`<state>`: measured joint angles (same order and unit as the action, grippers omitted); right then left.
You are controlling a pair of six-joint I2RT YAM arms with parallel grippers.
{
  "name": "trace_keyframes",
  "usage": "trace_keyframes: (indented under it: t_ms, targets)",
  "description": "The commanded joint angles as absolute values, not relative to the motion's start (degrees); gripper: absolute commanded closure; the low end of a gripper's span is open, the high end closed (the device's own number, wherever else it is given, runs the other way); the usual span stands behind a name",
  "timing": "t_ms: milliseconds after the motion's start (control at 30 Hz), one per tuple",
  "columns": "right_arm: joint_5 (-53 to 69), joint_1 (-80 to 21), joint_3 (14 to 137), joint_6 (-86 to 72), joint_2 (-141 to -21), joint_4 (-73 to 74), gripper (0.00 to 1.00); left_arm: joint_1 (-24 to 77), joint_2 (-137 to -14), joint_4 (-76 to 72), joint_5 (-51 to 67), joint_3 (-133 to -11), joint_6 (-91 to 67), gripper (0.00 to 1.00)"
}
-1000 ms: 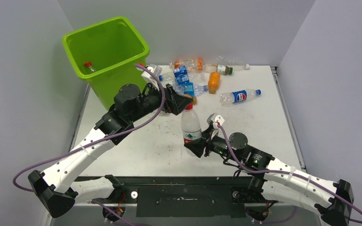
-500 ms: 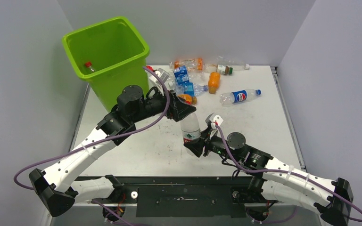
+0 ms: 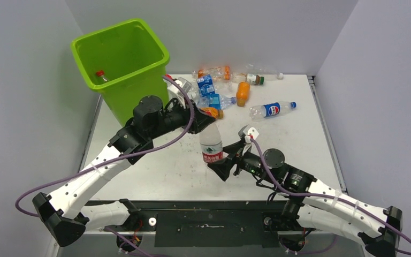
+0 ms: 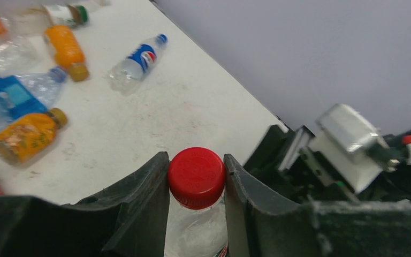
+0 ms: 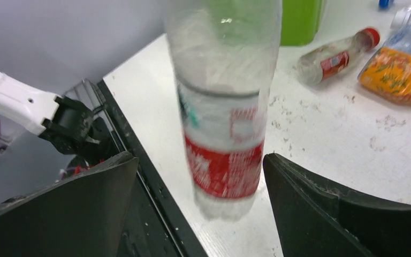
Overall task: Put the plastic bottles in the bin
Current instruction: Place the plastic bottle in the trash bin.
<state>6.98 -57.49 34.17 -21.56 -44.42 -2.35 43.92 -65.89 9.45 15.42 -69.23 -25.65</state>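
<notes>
A: How does the left arm [image 3: 101, 160] stand?

B: It rises from its base at the near left corner, bends close beside the bin [image 3: 134, 91] and turns its wrist to the right, toward the middle of the counter [image 3: 299, 144]. The left gripper [image 4: 195, 156] is closed on the red cap [image 4: 196, 176] of a clear bottle [image 3: 212, 147] with a red label, one finger pressing each side of the cap.

A: And the right arm [image 3: 310, 187]?

B: It lies low, stretched from the near right corner to the left. The right gripper [image 5: 199, 160] points at the lower part of the same bottle. Its jaws stand wide apart, one on each side of the label, and do not touch it.

A: Where is the bottle?

B: It is upright near the middle of the counter, between the two grippers. Its base hangs clear of the counter.

A: The other bottles [image 3: 219, 88]?

B: They lie in a heap at the far edge, to the right of the bin, with a Pepsi bottle [image 3: 270, 110] a little apart. One with a red cap [image 3: 100, 75] lies inside the bin.
</notes>
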Motion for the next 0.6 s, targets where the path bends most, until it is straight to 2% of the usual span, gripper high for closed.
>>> trace_keyframes:
  t_ms: [0, 133, 233, 333, 433, 567]
  targets:
    - [3.43, -58.1, 40.92, -21.55, -38.93, 2.52, 0.1, 38.08, -60.76, 10.53, 3.46, -77.72, -18.82, 1.0]
    - [-2.82, -58.09, 40.74, -22.17, -33.82, 5.36, 0.1, 35.91, -58.31, 6.18, -13.15, -82.9, -10.54, 1.0]
    - [-9.94, -58.04, 38.27, -23.61, -31.08, 5.43, 0.1, 34.86, -55.71, -9.44, -21.18, -81.3, -4.75, 1.0]
    - [-16.57, -58.09, 36.26, -24.53, -28.84, 5.77, 0.09, 34.2, -57.32, -18.5, -28.34, -83.06, 3.09, 1.0]
    - [-27.1, -58.04, 31.5, -27.91, -23.85, 5.48, 0.09, 32.33, -61.53, -23.47, -31.76, -87.15, 9.43, 1.0]
    - [-30.94, -58.07, 27.19, -29.48, -18.0, 4.54, 0.1, 27.9, -69.21, -22.92, -34.18, -95.44, 13.0, 1.0]
